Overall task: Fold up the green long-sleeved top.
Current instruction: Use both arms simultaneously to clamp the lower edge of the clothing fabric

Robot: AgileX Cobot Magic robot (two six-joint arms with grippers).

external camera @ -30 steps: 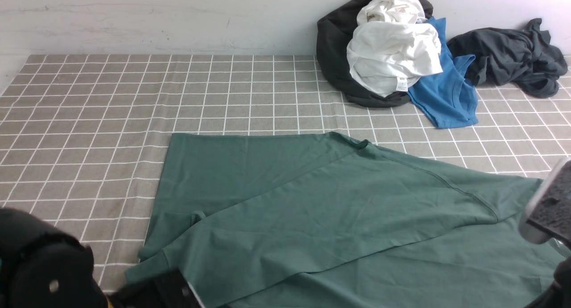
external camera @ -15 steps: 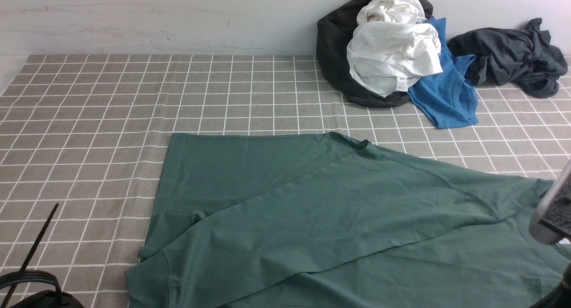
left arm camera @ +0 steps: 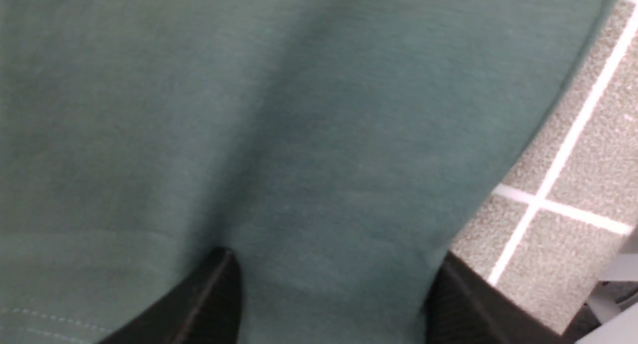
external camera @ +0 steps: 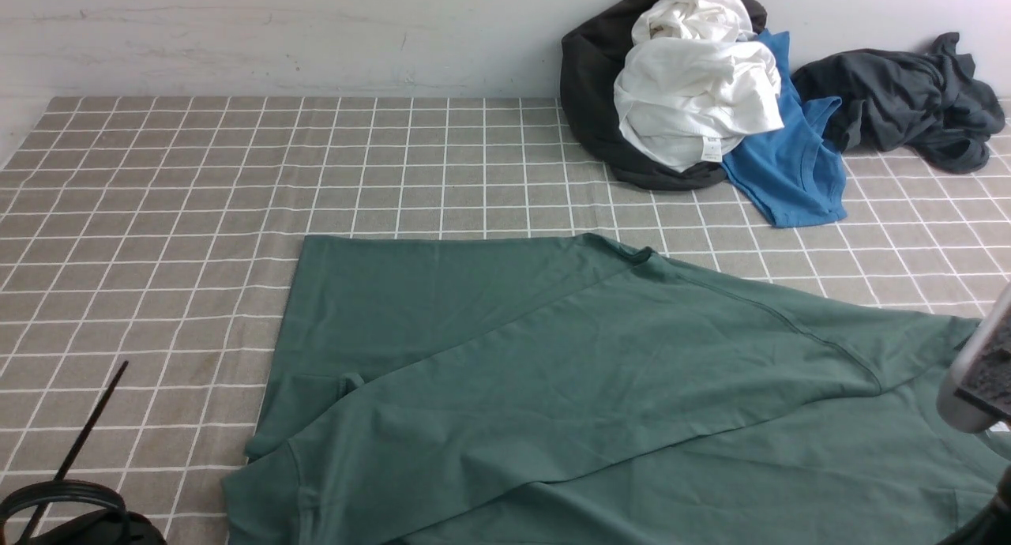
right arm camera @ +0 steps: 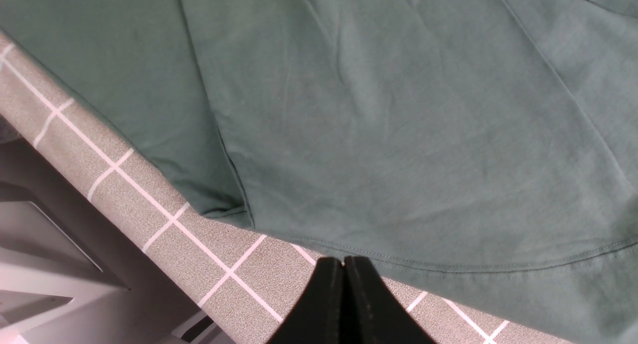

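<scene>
The green long-sleeved top (external camera: pixel 569 371) lies spread on the checked tablecloth (external camera: pixel 197 213), with one sleeve folded slantwise across the body to the near left. A sleeve seam is at the far middle. My left gripper (left arm camera: pixel 331 289) is open, its dark fingers (left arm camera: pixel 214 299) wide apart just over the green fabric (left arm camera: pixel 299 134) near its edge. It is out of the front view. My right gripper (right arm camera: pixel 343 262) is shut and empty over bare cloth, right beside the top's stitched hem (right arm camera: pixel 448 264). Part of the right arm (external camera: pixel 979 371) shows at the right edge.
A heap of clothes sits at the far right against the wall: a black garment (external camera: pixel 588 95), white ones (external camera: pixel 695 95), a bright blue tee (external camera: pixel 790 166) and a dark grey garment (external camera: pixel 900 95). A black cable loop (external camera: pixel 63 494) shows at the near left. The table's near edge (right arm camera: pixel 75 149) is close to my right gripper.
My left gripper has gone down out of the front view by the sleeve end at the near left, which now lies flat. My right arm has stayed almost where it was.
</scene>
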